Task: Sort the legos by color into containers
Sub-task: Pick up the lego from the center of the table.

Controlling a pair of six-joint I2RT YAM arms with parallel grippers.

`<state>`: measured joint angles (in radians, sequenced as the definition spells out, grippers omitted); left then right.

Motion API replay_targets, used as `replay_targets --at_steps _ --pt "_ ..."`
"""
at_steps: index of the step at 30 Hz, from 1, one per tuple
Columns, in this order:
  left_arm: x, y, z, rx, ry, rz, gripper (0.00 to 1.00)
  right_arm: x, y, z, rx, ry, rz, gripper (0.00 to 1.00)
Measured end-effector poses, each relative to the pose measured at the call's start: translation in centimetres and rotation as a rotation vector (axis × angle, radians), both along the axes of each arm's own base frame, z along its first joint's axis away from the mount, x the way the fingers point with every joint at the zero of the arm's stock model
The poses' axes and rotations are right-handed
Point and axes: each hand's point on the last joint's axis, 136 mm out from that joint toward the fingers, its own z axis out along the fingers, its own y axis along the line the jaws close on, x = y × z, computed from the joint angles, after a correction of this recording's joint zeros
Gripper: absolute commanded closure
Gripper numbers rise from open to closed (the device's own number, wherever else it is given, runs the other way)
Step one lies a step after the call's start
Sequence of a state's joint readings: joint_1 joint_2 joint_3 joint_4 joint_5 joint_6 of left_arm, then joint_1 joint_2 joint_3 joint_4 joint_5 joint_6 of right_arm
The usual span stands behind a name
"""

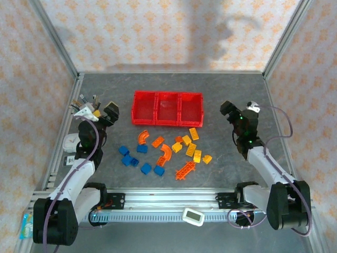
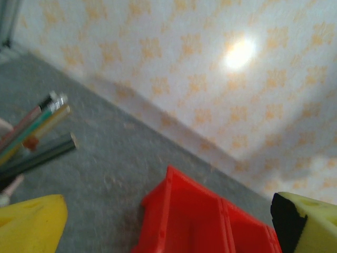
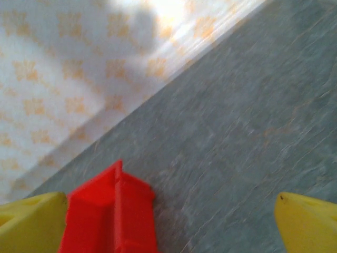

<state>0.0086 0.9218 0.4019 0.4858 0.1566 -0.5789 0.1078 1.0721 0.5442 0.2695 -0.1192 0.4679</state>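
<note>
The three joined red containers (image 1: 167,108) stand in a row at mid-table. The legos lie loose in front of them: blue ones (image 1: 135,160) to the left, orange ones (image 1: 165,152) in the middle, among them a lattice piece (image 1: 185,170), and yellow ones (image 1: 191,148) to the right. My left gripper (image 1: 110,113) hovers open left of the containers; its wrist view shows their left end (image 2: 200,221) between the yellow fingers (image 2: 31,224). My right gripper (image 1: 227,110) hovers open to their right, a container corner (image 3: 110,216) beside its fingers (image 3: 308,221). Neither holds anything.
A cup of pencils (image 1: 87,104) stands close behind the left gripper, and the pencils (image 2: 31,137) show at the left of its wrist view. A white object (image 1: 68,142) lies by the left frame rail. A small white device (image 1: 193,216) sits on the front rail. Patterned walls enclose the table.
</note>
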Motion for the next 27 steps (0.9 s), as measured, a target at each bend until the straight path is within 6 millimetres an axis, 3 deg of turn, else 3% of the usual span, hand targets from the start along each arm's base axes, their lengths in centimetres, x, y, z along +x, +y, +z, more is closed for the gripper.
replay_targets --at_steps 4,10,13,20,27 --pt "-0.7 -2.1 -0.6 -0.030 0.074 -0.080 0.01 -0.2 3.0 -0.4 0.004 0.062 0.103 0.00" --pt "-2.7 -7.2 -1.9 -0.016 0.206 -0.236 0.01 -1.7 8.0 -3.0 -0.021 0.195 0.259 0.00" --pt "-3.6 -8.4 -3.6 -0.003 0.290 -0.275 0.01 -2.9 11.2 -3.9 -0.041 0.244 0.351 0.00" --pt "-6.0 -11.3 -10.1 0.079 0.557 -0.354 0.03 -5.7 17.8 -5.4 -0.073 0.309 0.523 0.00" --pt "-5.9 -13.2 -12.5 0.179 0.685 -0.386 0.10 -8.8 22.2 -7.2 -0.076 0.369 0.639 0.00"
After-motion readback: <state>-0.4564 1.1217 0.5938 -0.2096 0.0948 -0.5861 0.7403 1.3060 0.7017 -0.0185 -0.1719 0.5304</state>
